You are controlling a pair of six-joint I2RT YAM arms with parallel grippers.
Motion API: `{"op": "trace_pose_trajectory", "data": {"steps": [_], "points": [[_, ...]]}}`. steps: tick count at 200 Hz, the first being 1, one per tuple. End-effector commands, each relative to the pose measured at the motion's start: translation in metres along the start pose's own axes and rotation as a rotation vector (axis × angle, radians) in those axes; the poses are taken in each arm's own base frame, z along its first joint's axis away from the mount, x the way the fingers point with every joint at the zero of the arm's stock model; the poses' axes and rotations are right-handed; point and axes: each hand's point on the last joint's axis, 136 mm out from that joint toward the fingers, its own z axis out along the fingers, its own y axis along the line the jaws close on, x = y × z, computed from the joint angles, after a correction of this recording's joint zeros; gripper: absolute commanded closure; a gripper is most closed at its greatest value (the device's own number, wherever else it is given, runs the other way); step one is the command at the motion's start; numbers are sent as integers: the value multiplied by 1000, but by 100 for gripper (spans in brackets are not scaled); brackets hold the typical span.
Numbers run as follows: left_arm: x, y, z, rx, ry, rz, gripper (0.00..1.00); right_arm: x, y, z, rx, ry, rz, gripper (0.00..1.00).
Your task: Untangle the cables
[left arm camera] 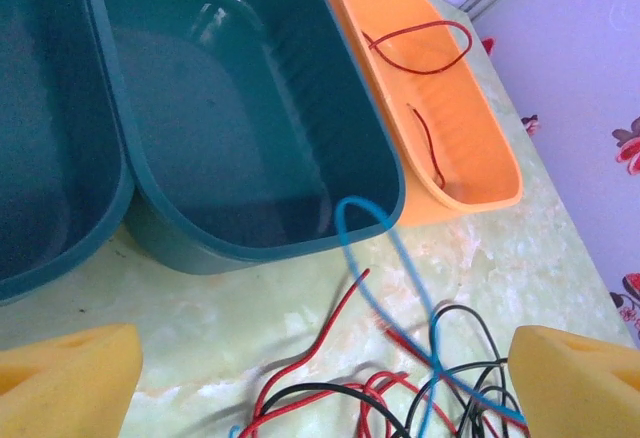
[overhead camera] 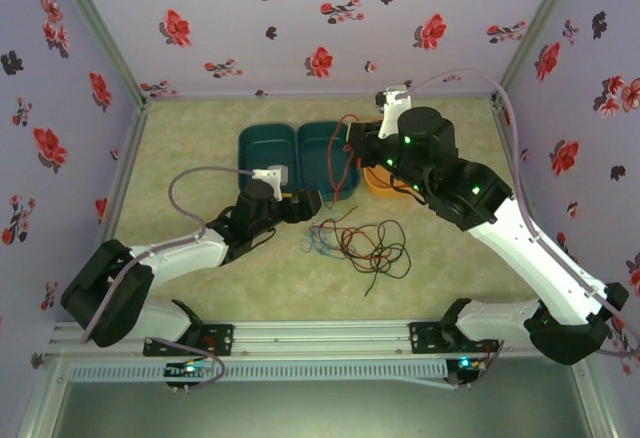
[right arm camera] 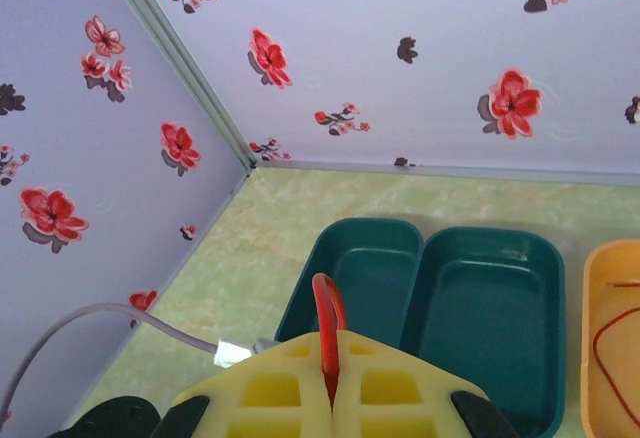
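Note:
A tangle of red, black and blue cables (overhead camera: 360, 243) lies on the green table in front of the bins. My left gripper (overhead camera: 303, 204) hovers at its left edge, open; its yellow pads (left arm camera: 66, 383) stand wide apart with the cables (left arm camera: 400, 378) on the table between them. A blue cable (left arm camera: 372, 243) loops up against the teal bin's rim. My right gripper (overhead camera: 353, 146) is raised over the bins, shut on a red cable (right arm camera: 328, 320) that pokes up between its pads as a loop. The right gripper (right arm camera: 330, 388) faces the back left corner.
Two teal bins (overhead camera: 268, 158) (overhead camera: 322, 180) stand side by side at mid-table, and an orange bin (left arm camera: 480, 158) to their right holds red cable pieces (left arm camera: 420, 43). Flowered walls close the back and both sides. A grey cord (overhead camera: 190, 180) arcs over the left arm.

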Motion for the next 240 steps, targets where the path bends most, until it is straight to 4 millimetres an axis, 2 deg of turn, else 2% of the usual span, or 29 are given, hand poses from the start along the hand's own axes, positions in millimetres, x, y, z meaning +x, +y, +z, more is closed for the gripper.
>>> {"op": "trace_pose_trajectory", "data": {"steps": [1,56,93,120,164,193,213,240], "points": [[-2,-9,5,10,13,55,6,-7,-1,-6,12,-1,-30,100],[15,-29,29,60,84,102,11,-10,-17,-30,72,-27,-24,100],[36,-41,43,85,144,124,21,-12,-24,-49,100,-24,-26,100],[57,-43,53,85,202,131,31,-14,-28,-63,114,-31,-29,100],[81,-34,57,62,256,109,32,-29,-34,-86,136,-79,-47,100],[86,-28,59,46,264,99,35,-40,-31,-98,125,-105,-63,100],[86,-28,59,48,261,97,35,-49,-40,-102,190,-139,-80,100],[80,-30,53,53,237,95,32,-55,-60,-93,336,-144,-129,100]]}}
